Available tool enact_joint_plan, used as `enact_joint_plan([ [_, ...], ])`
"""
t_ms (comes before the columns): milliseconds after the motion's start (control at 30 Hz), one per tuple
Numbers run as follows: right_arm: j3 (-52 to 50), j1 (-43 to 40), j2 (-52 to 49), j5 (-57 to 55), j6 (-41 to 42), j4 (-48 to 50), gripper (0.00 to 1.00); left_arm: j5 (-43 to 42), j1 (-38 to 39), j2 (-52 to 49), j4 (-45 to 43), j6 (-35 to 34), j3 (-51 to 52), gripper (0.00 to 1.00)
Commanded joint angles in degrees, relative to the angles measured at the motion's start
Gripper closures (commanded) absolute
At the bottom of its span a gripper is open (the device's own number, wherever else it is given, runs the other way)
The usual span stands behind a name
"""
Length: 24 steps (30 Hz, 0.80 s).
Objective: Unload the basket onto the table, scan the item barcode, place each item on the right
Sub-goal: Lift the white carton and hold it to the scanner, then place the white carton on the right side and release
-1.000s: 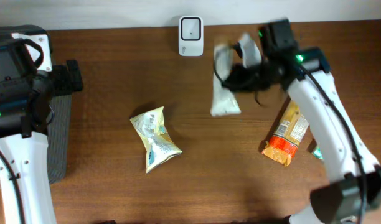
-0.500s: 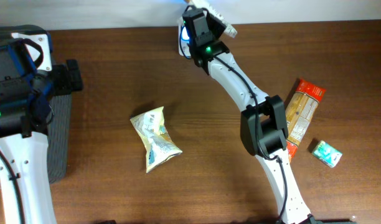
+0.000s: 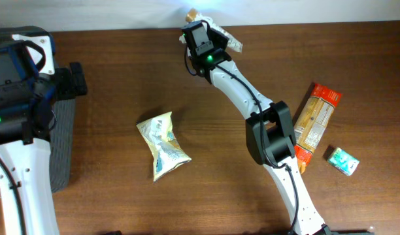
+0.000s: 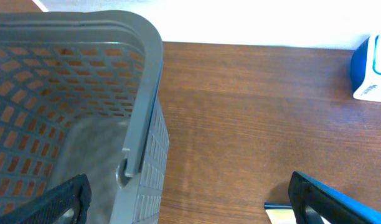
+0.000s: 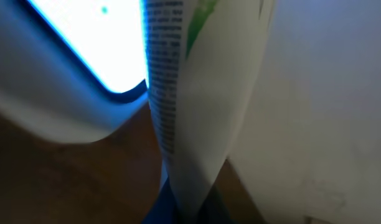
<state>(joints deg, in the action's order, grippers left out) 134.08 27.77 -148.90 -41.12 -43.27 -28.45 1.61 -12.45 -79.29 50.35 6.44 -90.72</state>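
The right gripper (image 3: 206, 38) is reaching to the 12 o'clock edge of the table (image 3: 121, 85) and is clamping together on the white packet (image 5: 203, 93). The packet is hanging edge-on just beside the scanner (image 5: 66, 43), whose window is glowing blue-white at the packet's 10 o'clock in the right wrist view, and printed lines are running down the packet's near edge. The left gripper (image 4: 189, 190) is hovering at 9 o'clock beside the grey basket (image 4: 147, 93), its jaws standing wide apart and gripping nothing. A crumpled yellow bag (image 3: 162, 145) is lying near the centre, while an orange box (image 3: 312, 124) and a small green pack (image 3: 342, 160) are lying toward 3 and 4 o'clock.
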Motion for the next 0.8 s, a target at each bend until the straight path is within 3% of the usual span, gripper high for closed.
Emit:
enact_joint_plan([
  [0, 1.84, 1.6, 11.93, 4.26, 10.95, -5.14, 0.96, 0.33, -0.11, 0.24, -0.09, 0.57, -0.5, 0.01],
  [133, 1.84, 1.4, 26.8, 17.97, 28.68, -23.04, 0.96, 0.33, -0.09, 0.24, -0.07, 0.57, -0.5, 0.01],
  [200, 1.84, 1.33, 32.26, 19.76, 34.53, -34.12, 0.96, 0.33, -0.11, 0.24, -0.07, 0.57, -0.5, 0.01],
  [233, 1.84, 0.7, 33.86, 19.98, 42.21, -41.38, 0.96, 0.33, -0.09, 0.24, -0.07, 0.57, -0.5, 0.01],
  [267, 1.84, -1.95, 34.1, 22.75, 56.04, -52.06, 0.96, 0.33, -0.09, 0.24, -0.07, 0.57, -0.5, 0.01],
  [333, 0.02, -7.39, 32.44, 36.37, 58.8, -60.26, 0.96, 0.33, -0.09, 0.24, -0.07, 0.57, -0.5, 0.01],
  [433, -14.01, -15.96, 31.08, 44.87, 58.8, -57.77, 0.96, 0.33, -0.09, 0.24, -0.07, 0.57, -0.5, 0.01],
  [633, -39.12, -25.99, 31.08, 45.2, 58.34, -40.44, 0.95, 0.33, -0.09, 0.24, -0.07, 0.57, -0.5, 0.01],
  [700, -44.22, -28.13, 31.08, 45.2, 58.31, -37.86, 0.85, 0.33, -0.09, 0.24, -0.07, 0.57, -0.5, 0.01],
  [733, -44.57, -28.94, 31.08, 45.27, 57.02, -38.47, 0.74, 0.33, -0.09, 0.24, -0.07, 0.57, -0.5, 0.01],
  [767, -43.78, -29.46, 31.21, 45.24, 55.74, -40.44, 0.49, 0.33, -0.09, 0.24, -0.07, 0.57, -0.5, 0.01],
])
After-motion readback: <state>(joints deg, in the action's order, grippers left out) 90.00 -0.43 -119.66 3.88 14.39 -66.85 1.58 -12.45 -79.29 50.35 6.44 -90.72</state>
